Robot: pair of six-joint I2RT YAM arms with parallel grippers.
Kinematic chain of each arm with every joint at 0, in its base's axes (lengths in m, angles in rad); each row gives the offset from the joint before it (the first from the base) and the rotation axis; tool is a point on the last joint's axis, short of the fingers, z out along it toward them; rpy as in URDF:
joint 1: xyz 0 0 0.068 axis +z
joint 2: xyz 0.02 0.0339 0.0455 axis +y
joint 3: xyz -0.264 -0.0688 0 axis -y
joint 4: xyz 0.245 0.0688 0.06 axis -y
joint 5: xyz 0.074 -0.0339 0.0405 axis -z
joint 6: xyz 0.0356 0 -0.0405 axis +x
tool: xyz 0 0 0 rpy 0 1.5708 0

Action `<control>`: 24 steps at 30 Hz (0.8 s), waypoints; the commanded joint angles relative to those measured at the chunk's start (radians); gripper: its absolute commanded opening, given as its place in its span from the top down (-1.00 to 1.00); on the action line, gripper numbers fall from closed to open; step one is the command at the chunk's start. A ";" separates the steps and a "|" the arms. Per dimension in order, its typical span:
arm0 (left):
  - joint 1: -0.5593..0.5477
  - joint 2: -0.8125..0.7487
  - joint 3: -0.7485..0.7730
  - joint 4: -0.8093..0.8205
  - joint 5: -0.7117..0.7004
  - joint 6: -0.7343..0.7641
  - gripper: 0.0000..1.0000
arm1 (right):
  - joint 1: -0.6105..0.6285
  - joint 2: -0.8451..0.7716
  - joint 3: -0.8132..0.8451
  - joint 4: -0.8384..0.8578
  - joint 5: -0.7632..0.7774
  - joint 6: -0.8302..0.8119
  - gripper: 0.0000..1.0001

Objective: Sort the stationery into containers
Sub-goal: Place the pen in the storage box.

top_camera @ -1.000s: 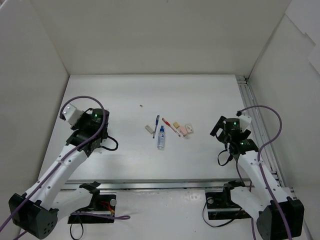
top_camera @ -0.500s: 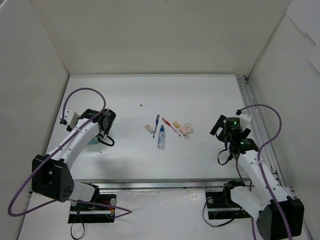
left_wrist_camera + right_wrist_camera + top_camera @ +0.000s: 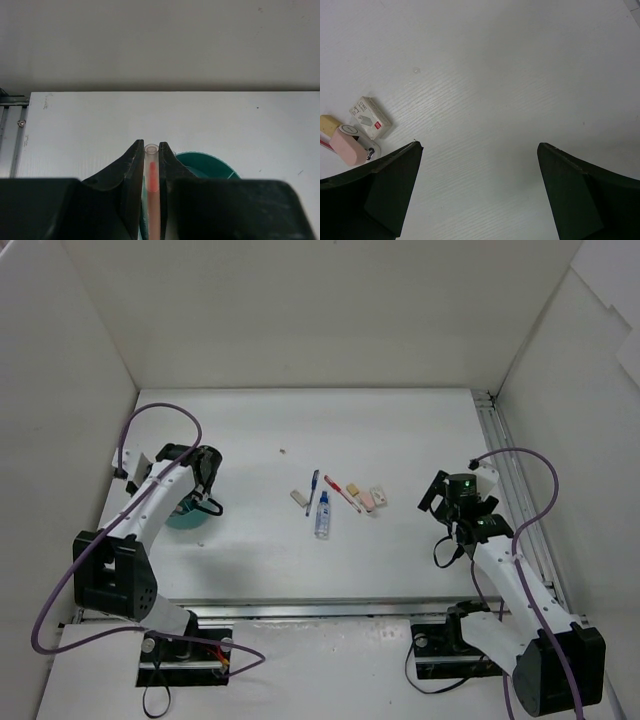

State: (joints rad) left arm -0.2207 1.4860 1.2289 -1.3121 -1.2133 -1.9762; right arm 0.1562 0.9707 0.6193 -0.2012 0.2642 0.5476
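Observation:
My left gripper (image 3: 151,146) is shut on a thin pen (image 3: 152,176) with a clear cap and a red core. The pen stands between the fingers, right beside the round teal container (image 3: 212,162). From above, the left gripper (image 3: 204,490) hangs over the right edge of the teal container (image 3: 181,518). More stationery lies mid-table: a blue pen (image 3: 312,490), a blue-capped white tube (image 3: 322,516), a red pen (image 3: 342,493) and small erasers (image 3: 368,500). My right gripper (image 3: 479,146) is open above bare table. A white eraser (image 3: 370,117) and a pink eraser (image 3: 349,146) lie to its left.
White walls close in the table on three sides. A metal rail (image 3: 505,475) runs along the right edge. A tiny speck (image 3: 284,451) lies behind the stationery. A tan eraser (image 3: 327,124) sits at the left edge of the right wrist view.
The left arm has folded back and swung left, carrying its gripper over the teal container, which has come into sight. The right arm has not moved.

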 commanded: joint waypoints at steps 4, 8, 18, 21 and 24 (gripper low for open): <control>0.015 0.031 0.040 -0.213 -0.043 -0.294 1.00 | -0.004 0.002 0.020 0.042 0.020 -0.009 -0.96; 0.024 0.077 0.058 -0.213 -0.032 -0.305 1.00 | -0.006 -0.001 0.019 0.043 0.021 -0.012 -0.96; 0.024 0.099 0.034 -0.213 0.035 -0.340 0.69 | -0.006 -0.023 0.008 0.042 0.038 -0.012 -0.96; 0.001 0.080 -0.003 -0.214 0.044 -0.383 0.53 | -0.006 -0.018 0.005 0.043 0.032 -0.011 -0.96; -0.020 0.073 -0.026 -0.213 0.057 -0.392 0.36 | -0.007 -0.018 0.005 0.042 0.023 -0.011 -0.96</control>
State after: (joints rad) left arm -0.2234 1.6070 1.2041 -1.3170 -1.1568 -1.9827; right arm 0.1558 0.9642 0.6189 -0.1978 0.2646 0.5442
